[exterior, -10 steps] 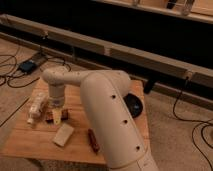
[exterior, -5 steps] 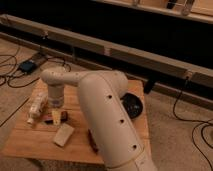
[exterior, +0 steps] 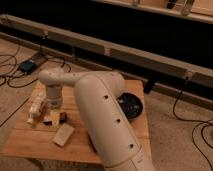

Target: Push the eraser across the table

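Note:
My open gripper, a small dark bar with a tan face, is above the light wood table (exterior: 30, 142) left of centre. My gripper (exterior: 53, 107) points down from the white arm, clear of the table. The pale beige block (exterior: 63, 134) lies just in front of my gripper, apart from it.
A crumpled clear bottle-like object (exterior: 36, 107) lies left of the gripper. A black bowl (exterior: 132, 106) stands at the table's right side. My big white arm link (exterior: 107, 125) covers the table's middle. Cables and a dark box (exterior: 29, 65) lie on the floor behind.
The big arm link has swung slightly left and forward, now covering the dark red oval object. The gripper edged a little left. The pale beige block has barely moved.

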Tool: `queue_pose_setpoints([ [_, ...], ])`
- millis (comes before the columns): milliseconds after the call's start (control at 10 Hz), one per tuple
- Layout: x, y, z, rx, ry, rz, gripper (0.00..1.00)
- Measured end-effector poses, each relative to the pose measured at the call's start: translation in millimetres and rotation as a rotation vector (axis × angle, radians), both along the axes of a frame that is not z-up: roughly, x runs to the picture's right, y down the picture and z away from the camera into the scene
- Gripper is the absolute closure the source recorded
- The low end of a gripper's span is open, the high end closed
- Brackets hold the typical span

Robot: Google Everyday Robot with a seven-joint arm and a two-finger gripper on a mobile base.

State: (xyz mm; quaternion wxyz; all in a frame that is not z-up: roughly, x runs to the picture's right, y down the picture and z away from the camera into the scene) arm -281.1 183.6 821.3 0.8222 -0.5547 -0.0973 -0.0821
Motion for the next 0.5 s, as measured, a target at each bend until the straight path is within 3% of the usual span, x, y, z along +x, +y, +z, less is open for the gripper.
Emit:
queue_pose_setpoints([
  [500, -13, 14, -4.5, -0.013, 0.022, 0.007, 0.2],
])
